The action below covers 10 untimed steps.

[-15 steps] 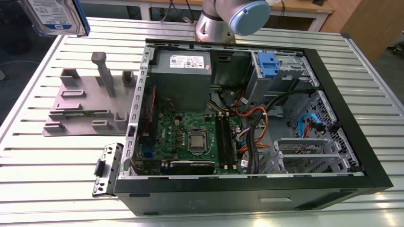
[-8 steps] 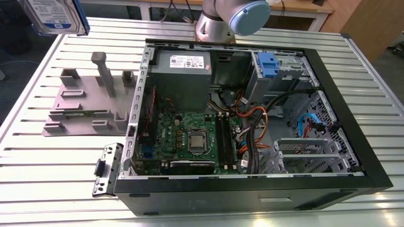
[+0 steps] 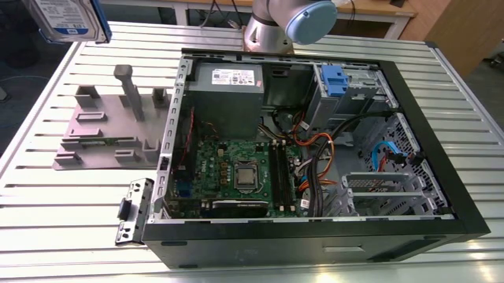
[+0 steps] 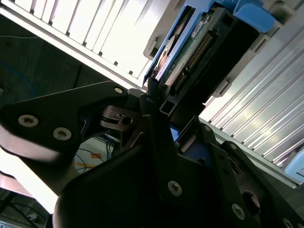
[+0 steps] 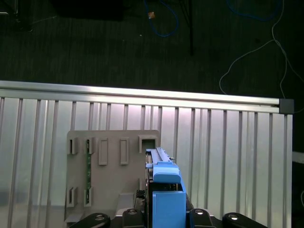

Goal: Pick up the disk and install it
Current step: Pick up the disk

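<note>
Black matte pincer links with round silver screw heads sit closest in the second wrist view. Its fingers are clamped on the disk, one on each flat face. The end of the disk seen there shows a green circuit board and a dark connector with a row of pins, framed by a smooth blue plastic bracket.

In the first wrist view the disk is edge-on, its blue bracket rising out from between the pincer's fingers. It hangs clear above the desk, whose surface is ribbed, bright aluminium slats. The grey plastic stand lies flat on the slats below, partly under the disk. Beyond the desk edge is a dark floor with loose cables.

In the exterior view the disk is raised at the upper corner on that view's left. Its white-and-blue label faces the camera, and it is well apart from the open computer case. The stand, with its upright square posts, sits on the desk between the two. The case is a black-rimmed steel box. It holds a green motherboard, a grey metal power supply with a white sticker, and bundled orange and black wires. A small grey bracket lies just beside the case. The silver arm with a blue cap stands behind the case.
</note>
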Available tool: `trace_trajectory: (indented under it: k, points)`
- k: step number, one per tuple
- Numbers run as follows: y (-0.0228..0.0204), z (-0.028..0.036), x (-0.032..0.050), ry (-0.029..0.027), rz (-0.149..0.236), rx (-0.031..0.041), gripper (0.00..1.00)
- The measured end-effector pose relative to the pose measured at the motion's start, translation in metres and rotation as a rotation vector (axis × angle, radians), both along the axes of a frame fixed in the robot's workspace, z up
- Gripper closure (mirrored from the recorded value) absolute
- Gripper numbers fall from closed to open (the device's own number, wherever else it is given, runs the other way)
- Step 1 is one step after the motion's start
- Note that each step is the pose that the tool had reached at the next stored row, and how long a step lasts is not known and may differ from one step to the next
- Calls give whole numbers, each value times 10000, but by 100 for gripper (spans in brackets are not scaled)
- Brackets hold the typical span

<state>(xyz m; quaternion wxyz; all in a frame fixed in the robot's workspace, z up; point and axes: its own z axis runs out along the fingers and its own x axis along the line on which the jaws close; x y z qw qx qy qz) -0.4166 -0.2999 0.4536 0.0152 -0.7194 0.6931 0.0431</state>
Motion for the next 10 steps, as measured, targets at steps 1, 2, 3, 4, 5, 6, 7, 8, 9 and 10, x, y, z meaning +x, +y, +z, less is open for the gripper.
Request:
trace_trajectory:
  k: [1, 2, 3, 4, 5, 6, 7, 8, 9, 10]
  points:
    - [0, 2, 0, 0, 0, 0, 64]
    - [0, 4, 0, -1, 0, 1, 64]
    - [0, 7, 0, 1, 0, 0, 64]
    - [0, 9, 0, 1, 0, 0, 64]
    - [0, 10, 0, 0, 1, 0, 64]
    - [0, 12, 0, 0, 0, 0, 64]
    - [0, 15, 0, 1, 0, 0, 64]
    - [0, 17, 0, 1, 0, 0, 64]
    - [0, 19, 0, 0, 0, 0, 64]
    - [0, 21, 0, 0, 0, 0, 64]
